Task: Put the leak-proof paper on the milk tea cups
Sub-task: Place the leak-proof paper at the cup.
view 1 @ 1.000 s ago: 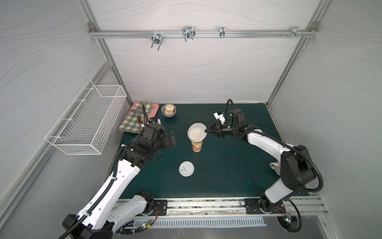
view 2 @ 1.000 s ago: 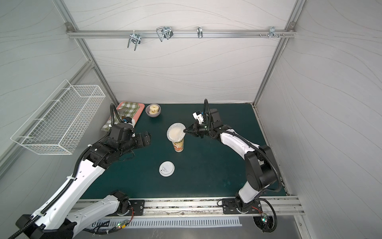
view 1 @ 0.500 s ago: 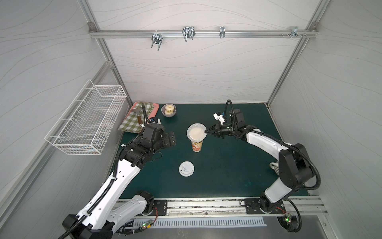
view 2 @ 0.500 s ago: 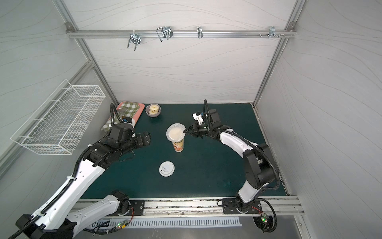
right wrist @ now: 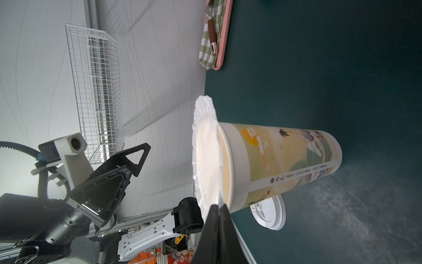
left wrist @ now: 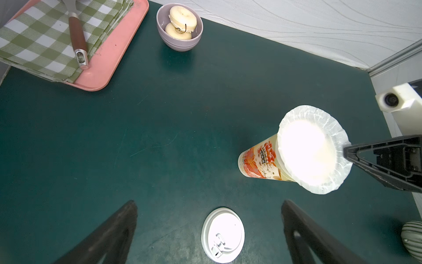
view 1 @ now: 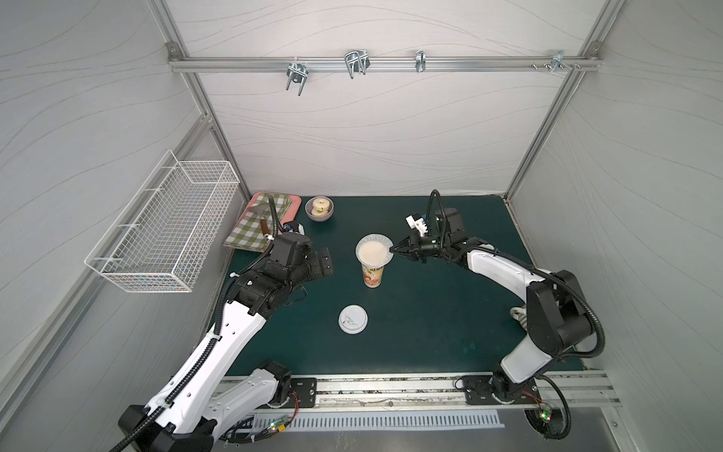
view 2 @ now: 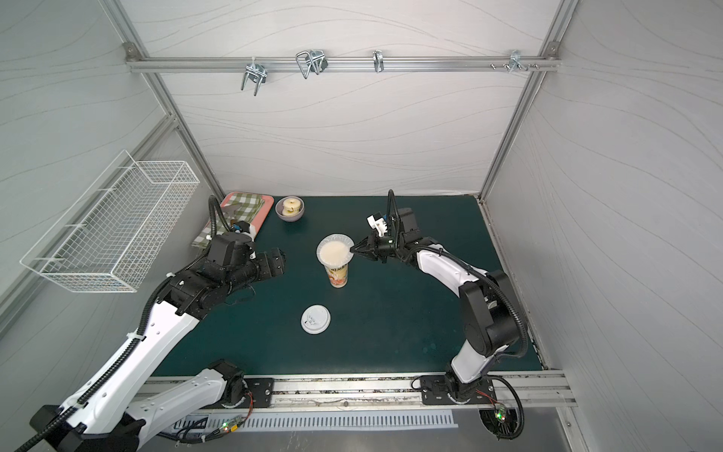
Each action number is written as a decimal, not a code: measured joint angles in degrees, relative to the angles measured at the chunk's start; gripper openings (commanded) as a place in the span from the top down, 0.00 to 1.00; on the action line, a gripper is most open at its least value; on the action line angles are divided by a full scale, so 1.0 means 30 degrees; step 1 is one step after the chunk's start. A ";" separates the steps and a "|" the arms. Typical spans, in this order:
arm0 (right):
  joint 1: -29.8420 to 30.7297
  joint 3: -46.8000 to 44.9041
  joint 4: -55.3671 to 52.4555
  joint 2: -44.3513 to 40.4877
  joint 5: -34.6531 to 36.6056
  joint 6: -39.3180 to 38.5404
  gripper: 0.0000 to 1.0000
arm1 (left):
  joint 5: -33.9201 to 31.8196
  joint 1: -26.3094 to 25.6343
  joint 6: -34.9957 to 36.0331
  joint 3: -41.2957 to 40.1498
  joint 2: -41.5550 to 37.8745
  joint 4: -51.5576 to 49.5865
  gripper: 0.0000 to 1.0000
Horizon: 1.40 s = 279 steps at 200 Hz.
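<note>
The leak-proof paper (view 1: 374,252) is sitting over the mouth of the milk tea cup (view 1: 372,277), near the middle of the dark green table (view 1: 430,313). It is thin, round and milky white, and the cream colour inside is showing through it. Its edge is looking crinkly, and it is sticking out a bit past the rim all the way round. In the right wrist view it is leaning a little, and I cannot tell if it is lying flat on the rim. The cup is standing upright. It is tall and made of paper, wide at the top and thinner at the bottom, with orange-red pictures on its side. The right gripper (view 1: 393,249) is pinching the edge of the paper with its two black pointy fingers pressed together. The left gripper (view 1: 326,263) is hanging near the cup's other side, apart from it, with its jaws spread wide and holding nothing. A smooth white plastic lid (view 1: 353,319) is lying flat on the table, nearer the robot than the cup. At the back, a little round grey bowl (view 1: 319,217) is sitting beside a pink tray (view 1: 294,205) with a green checked cloth (view 1: 254,231) on it.
</note>
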 measured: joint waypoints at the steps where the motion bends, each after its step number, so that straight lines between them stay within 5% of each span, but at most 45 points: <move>1: 0.0000 0.0000 0.0000 0.0000 0.0000 0.0000 0.93 | 0.0000 0.0000 0.0000 0.0000 0.0000 0.0000 0.01; 136: 0.0240 0.0000 -0.0007 0.0175 0.0007 -0.0095 0.87 | -0.0080 0.0000 -0.0007 0.0000 -0.0015 0.0000 0.01; 241: -0.0066 -0.0160 -0.1173 -0.0699 0.0444 -0.1129 0.41 | 0.0029 0.0000 -0.0066 -0.0051 -0.0175 -0.0015 0.02; 272: -0.0270 -0.0619 -0.2812 -0.2630 0.1523 -0.2601 0.22 | 0.0758 0.0000 -0.0328 -0.0539 -0.0182 -0.0036 0.06; 279: -0.0291 -0.0765 -0.3198 -0.3177 0.1894 -0.3067 0.10 | 0.1013 -0.0007 -0.0459 -0.0765 -0.0175 -0.0051 0.07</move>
